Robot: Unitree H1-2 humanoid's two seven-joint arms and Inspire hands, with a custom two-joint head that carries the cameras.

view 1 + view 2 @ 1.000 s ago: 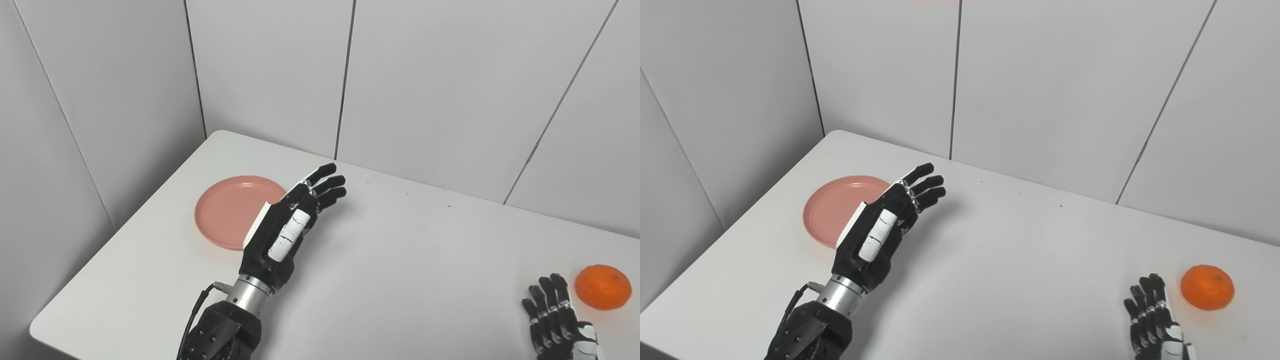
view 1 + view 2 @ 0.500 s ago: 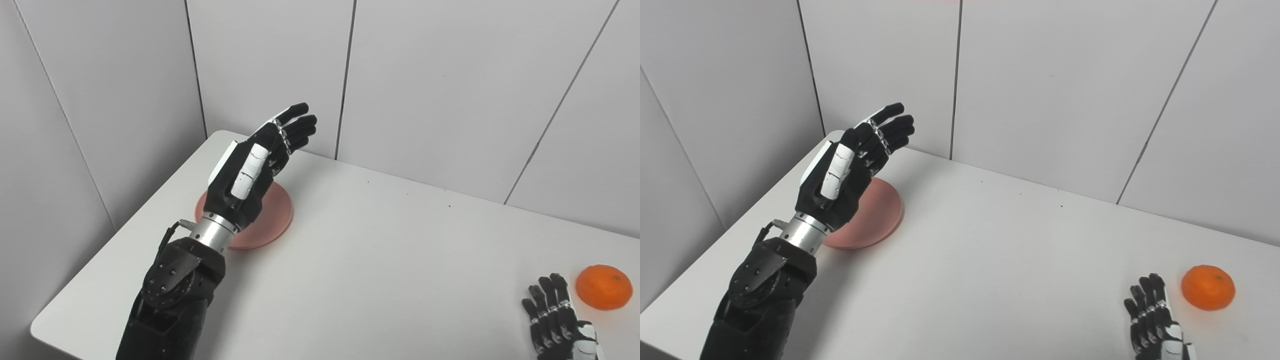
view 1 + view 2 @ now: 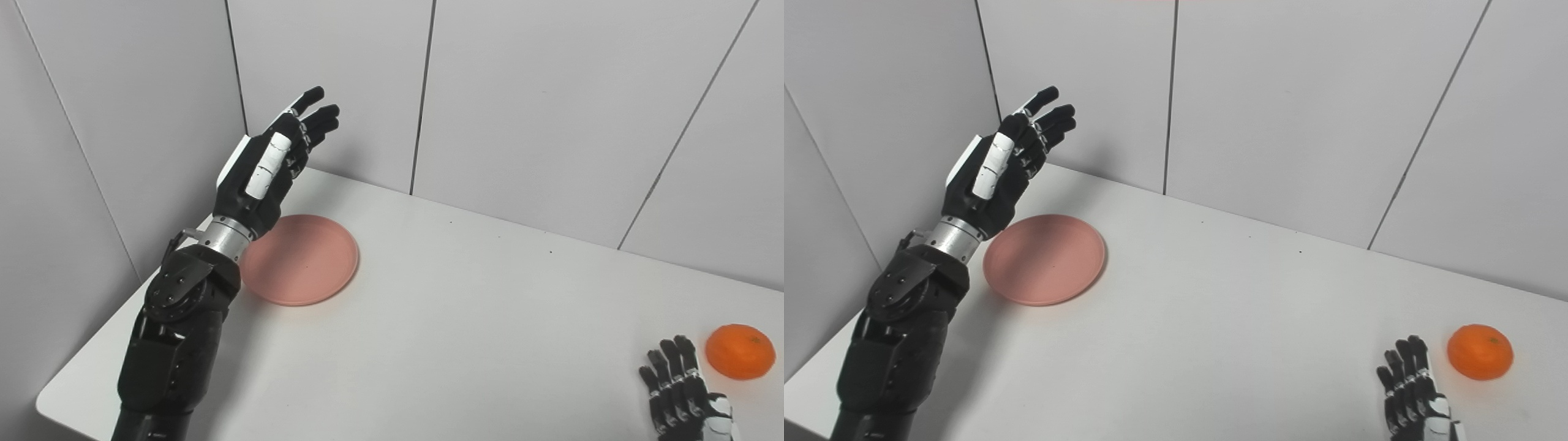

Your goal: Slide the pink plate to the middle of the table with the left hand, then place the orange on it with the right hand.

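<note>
On the left part of the white table [image 3: 465, 331] we see the pink plate [image 3: 300, 260] lying flat, near the back corner. Our left hand [image 3: 266, 165] is raised above the plate's left edge, fingers spread and straight, holding nothing, not touching the plate. Far to the right sits the orange [image 3: 739, 351], and just beside it our right hand [image 3: 683, 398] rests with fingers stretched apart, empty.

The light is bright, even and soft. The raised black left arm [image 3: 177, 318] throws a faint shadow on the white table [image 3: 465, 318]. Everything looks sharp, without glare.
</note>
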